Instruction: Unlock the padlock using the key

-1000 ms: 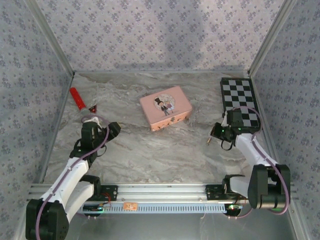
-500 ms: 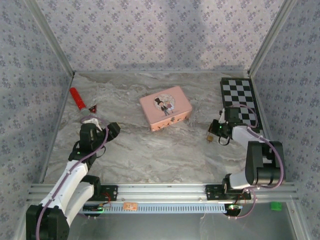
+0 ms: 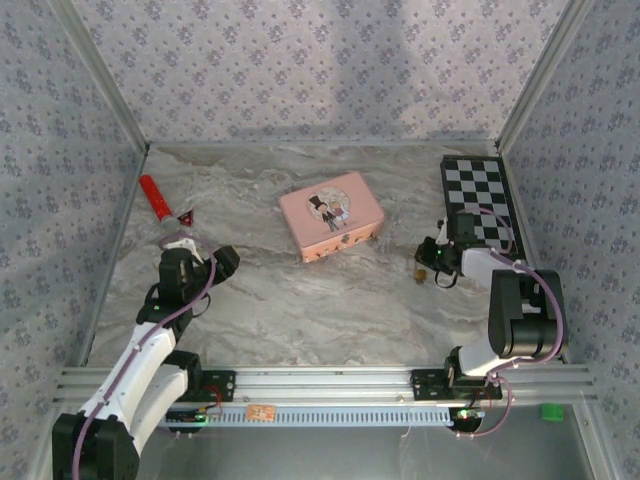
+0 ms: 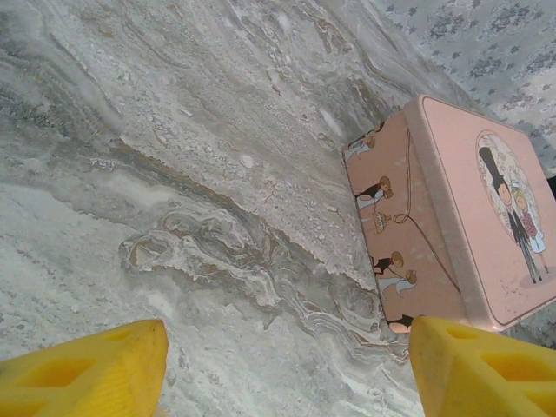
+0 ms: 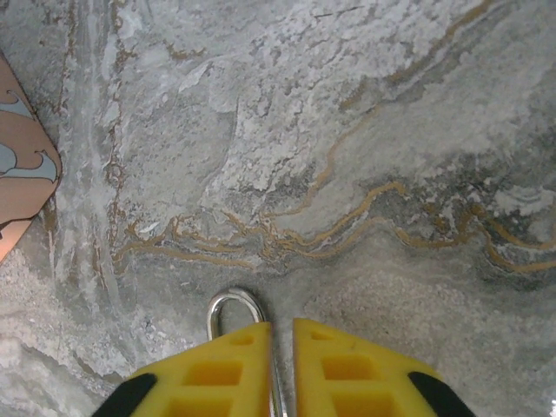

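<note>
1. The left arm reaches from its near-left base toward the far side. Its wrist is bent so that the left gripper [image 3: 218, 262] points right, toward the tin [image 3: 332, 215].
2. That gripper hangs high over bare table [image 3: 300, 310], well short of the tin. Its yellow fingers [image 4: 87, 365] are spread wide, with nothing between them.
3. The right arm is folded tight. Its elbow stands up at the near right, and its forearm runs far and left to the right gripper [image 3: 430, 262], just off the near-left corner of the board [image 3: 480, 205].
4. The right gripper points down at the table, with its fingers [image 5: 347, 365] drawn close and only a thin slit between them.
5. The padlock [image 3: 420, 272] lies on the table at the right gripper's tip, right of the tin and apart from it. Its shackle [image 5: 233, 300] curves out past the fingertips, and one leg of it runs into the slit. I cannot tell whether the fingers pinch it.
6. Count: two arms, one padlock, one pink tin in the middle, one chequered board at the far right, and one red tool [image 3: 155, 195] at the far left.
</note>
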Available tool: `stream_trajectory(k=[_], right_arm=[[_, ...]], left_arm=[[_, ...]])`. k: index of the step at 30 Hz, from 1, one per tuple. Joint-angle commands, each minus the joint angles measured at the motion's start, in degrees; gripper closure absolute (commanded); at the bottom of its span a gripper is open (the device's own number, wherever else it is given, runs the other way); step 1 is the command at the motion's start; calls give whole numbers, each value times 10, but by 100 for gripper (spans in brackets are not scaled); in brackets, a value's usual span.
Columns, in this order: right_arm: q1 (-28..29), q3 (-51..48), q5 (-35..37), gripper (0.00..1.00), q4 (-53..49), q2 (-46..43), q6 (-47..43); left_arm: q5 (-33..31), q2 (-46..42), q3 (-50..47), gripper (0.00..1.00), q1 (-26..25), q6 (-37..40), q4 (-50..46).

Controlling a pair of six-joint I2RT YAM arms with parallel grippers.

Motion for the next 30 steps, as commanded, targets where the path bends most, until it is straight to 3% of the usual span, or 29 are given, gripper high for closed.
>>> stream_trajectory(k=[1, 17, 19, 23, 26, 28, 30], right_arm=[[4, 2, 16, 78, -1, -6, 3], [33, 20, 60, 44, -97, -137, -19], [44, 27, 69, 42, -114, -174, -26], [66, 24, 113, 41, -127, -267, -53], [59, -12, 146, 41, -90, -344, -88], [59, -44, 169, 33, -56, -395, -108], [59, -66, 209, 20, -44, -438, -103]], left_arm=[[-10, -9, 1, 26, 6, 3, -8], [-35, -14, 31, 23, 21, 33, -43], [-47, -14, 45, 11, 21, 47, -56], [-87, -25, 70, 9, 21, 74, -84], [-115, -43, 73, 0, 21, 88, -89], [-124, -53, 74, 0, 21, 97, -86], [-148, -62, 75, 0, 21, 95, -88]])
